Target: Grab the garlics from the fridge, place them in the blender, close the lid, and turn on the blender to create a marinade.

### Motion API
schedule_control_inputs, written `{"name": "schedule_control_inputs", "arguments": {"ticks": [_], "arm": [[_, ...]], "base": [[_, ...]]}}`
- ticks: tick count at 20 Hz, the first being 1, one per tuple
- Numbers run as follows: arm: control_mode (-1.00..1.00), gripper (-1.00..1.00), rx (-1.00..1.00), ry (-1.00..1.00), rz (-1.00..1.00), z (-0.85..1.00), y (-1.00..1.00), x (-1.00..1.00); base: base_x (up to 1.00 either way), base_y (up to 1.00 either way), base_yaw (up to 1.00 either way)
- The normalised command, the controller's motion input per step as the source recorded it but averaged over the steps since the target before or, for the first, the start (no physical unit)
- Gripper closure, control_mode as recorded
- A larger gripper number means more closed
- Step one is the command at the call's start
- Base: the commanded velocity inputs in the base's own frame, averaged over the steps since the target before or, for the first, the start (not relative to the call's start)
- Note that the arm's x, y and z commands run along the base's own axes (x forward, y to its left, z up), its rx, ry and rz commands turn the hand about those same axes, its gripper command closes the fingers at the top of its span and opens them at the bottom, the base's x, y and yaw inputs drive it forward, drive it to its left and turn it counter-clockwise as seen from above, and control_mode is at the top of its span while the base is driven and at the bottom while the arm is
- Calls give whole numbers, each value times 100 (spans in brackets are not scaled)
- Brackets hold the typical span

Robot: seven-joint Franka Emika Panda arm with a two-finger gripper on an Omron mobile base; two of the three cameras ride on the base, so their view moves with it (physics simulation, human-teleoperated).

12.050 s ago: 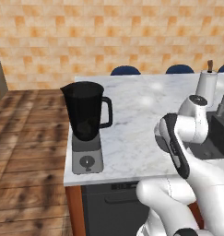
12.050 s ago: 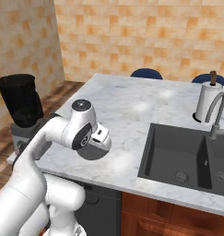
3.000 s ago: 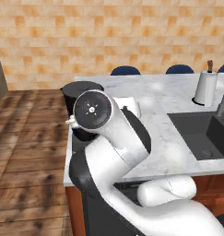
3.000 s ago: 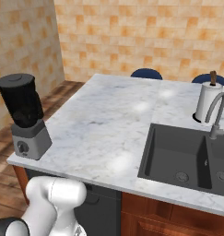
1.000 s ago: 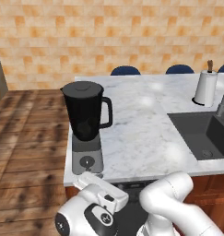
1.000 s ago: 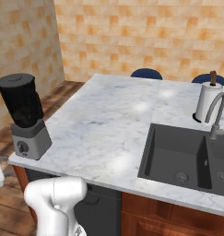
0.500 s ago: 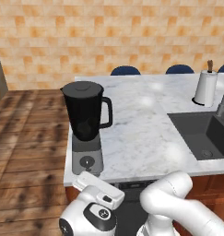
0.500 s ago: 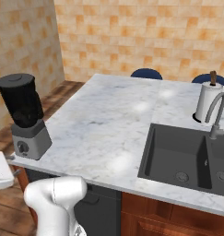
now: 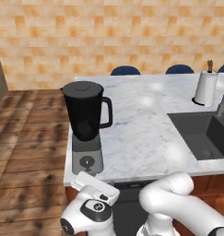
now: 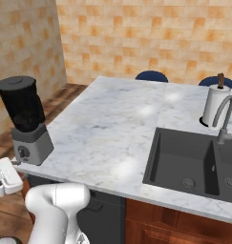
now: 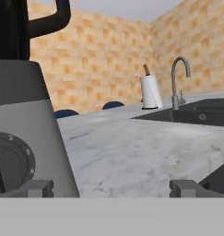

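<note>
since a second ago nothing shifts; gripper (jaws spread, empty) faces blender knob

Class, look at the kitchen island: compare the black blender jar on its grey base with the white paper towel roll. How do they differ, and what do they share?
The black tapered blender jar is dark, while the white paper towel roll is pale. The jar has a side handle and sits in a grey square base with a knob; the roll is a plain cylinder on a brown-tipped post. The jar stands at the counter's corner, the roll beside the sink. Both stand upright on the marble counter.

Blender on the counter corner, sink to its right
</note>
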Motion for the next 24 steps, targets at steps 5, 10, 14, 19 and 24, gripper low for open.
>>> {"name": "schedule_control_inputs", "arguments": {"ticks": [5,10,14,19,24], "arm": [[-100,-100,-1,-4,0,-24,18,36],[-100,-100,0,-3,0,-8,15,41],[-100,-100,0,0,0,-24,13,42],[-100,-100,0,0,0,-37,14,29],[-100,-100,0,0,0,-45,15,35]], "base": [[0,0,0],[0,0,0],[0,0,0],[0,0,0],[0,0,0]]}}
